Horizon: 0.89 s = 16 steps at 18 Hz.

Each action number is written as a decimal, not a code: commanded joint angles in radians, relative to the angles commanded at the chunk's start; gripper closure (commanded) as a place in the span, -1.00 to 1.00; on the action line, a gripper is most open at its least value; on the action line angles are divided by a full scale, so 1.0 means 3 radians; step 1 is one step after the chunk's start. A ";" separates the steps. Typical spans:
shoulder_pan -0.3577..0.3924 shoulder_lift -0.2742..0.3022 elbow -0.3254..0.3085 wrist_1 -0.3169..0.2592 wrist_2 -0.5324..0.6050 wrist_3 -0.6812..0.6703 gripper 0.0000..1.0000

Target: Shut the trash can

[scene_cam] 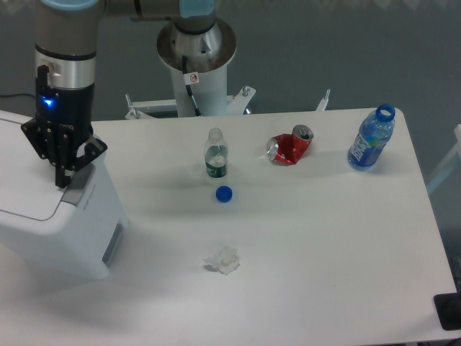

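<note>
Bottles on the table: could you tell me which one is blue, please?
The blue bottle by the table's far right corner; the other, the small clear bottle, stands mid-table.

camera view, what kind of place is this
Probably a robotics lab test bench: a pedestal-mounted arm with its gripper over a white trash can, and litter props on a bare white table, like the crushed red can.
</note>
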<state>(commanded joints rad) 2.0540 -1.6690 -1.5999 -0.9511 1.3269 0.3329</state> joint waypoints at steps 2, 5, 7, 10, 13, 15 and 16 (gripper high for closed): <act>0.0015 0.0020 0.0015 0.0000 -0.0005 0.0000 0.83; 0.0020 0.0061 0.0071 -0.0005 -0.0051 0.0000 0.40; 0.0066 0.0082 0.0102 -0.0005 -0.0056 0.0000 0.01; 0.0199 0.0082 0.0102 -0.0005 -0.0056 0.0000 -0.40; 0.0434 0.0067 0.0102 -0.0005 -0.0051 0.0010 -1.00; 0.0638 0.0046 0.0092 -0.0005 -0.0046 0.0112 -1.00; 0.0751 0.0036 0.0087 -0.0010 -0.0041 0.0229 -1.00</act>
<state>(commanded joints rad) 2.2792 -1.6582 -1.5738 -0.9541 1.3146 0.4015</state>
